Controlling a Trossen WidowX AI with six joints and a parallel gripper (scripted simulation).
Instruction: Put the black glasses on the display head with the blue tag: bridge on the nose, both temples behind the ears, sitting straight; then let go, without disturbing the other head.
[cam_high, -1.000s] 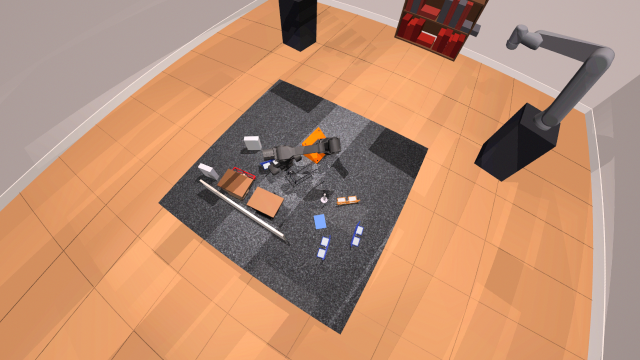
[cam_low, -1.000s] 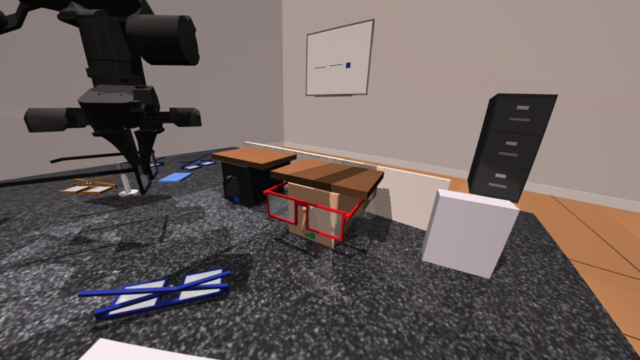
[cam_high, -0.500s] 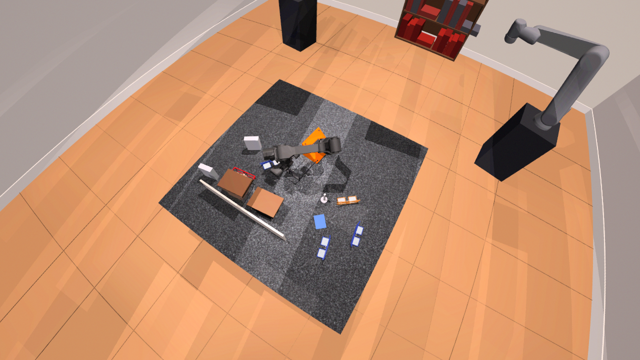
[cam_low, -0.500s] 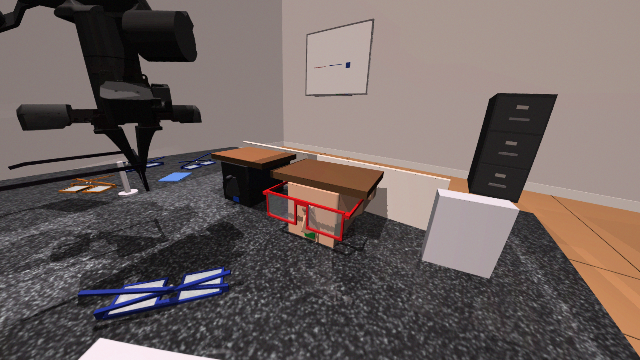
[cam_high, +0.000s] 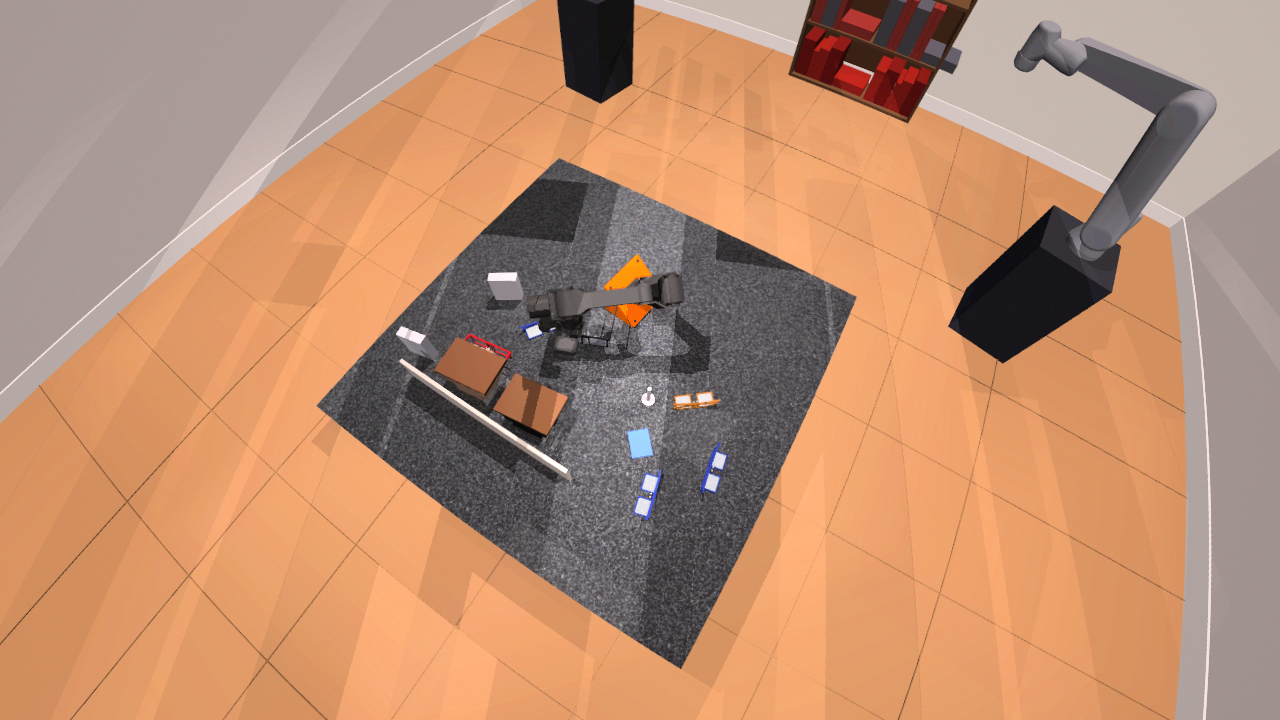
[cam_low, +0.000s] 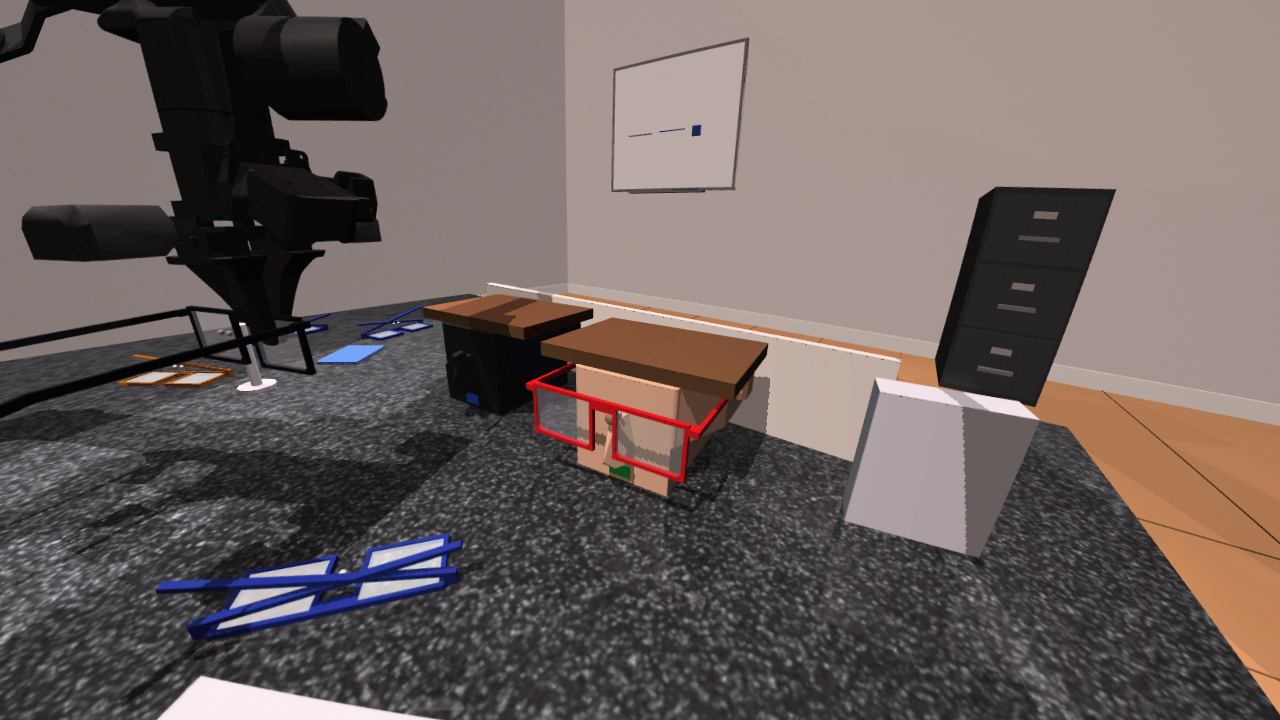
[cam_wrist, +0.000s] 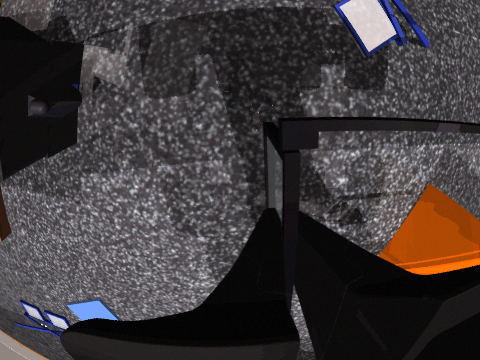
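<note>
My gripper (cam_low: 270, 336) (cam_wrist: 278, 218) is shut on the black glasses (cam_low: 98, 327) (cam_wrist: 300, 136) at the middle of their front. They hang in the air above the mat, temples open, pointing left in the exterior view and right in the wrist view. The display head with the blue tag (cam_low: 474, 356) (cam_wrist: 45, 135) is black under a brown top. It stands to the right of my gripper in the exterior view, apart from the glasses, and bears none. The other head (cam_low: 626, 378), skin-coloured with a green tag, wears red glasses (cam_low: 687, 454).
Blue glasses (cam_low: 192, 586) lie folded before the heads. White blocks (cam_high: 506, 287) (cam_low: 935, 474) stand beside, a low white wall (cam_high: 483, 419) (cam_low: 805, 394) behind. A small white stand (cam_high: 648, 400) (cam_low: 256, 385), orange glasses, more blue glasses and a light blue pad (cam_high: 640, 443) (cam_low: 351, 354) are on the mat.
</note>
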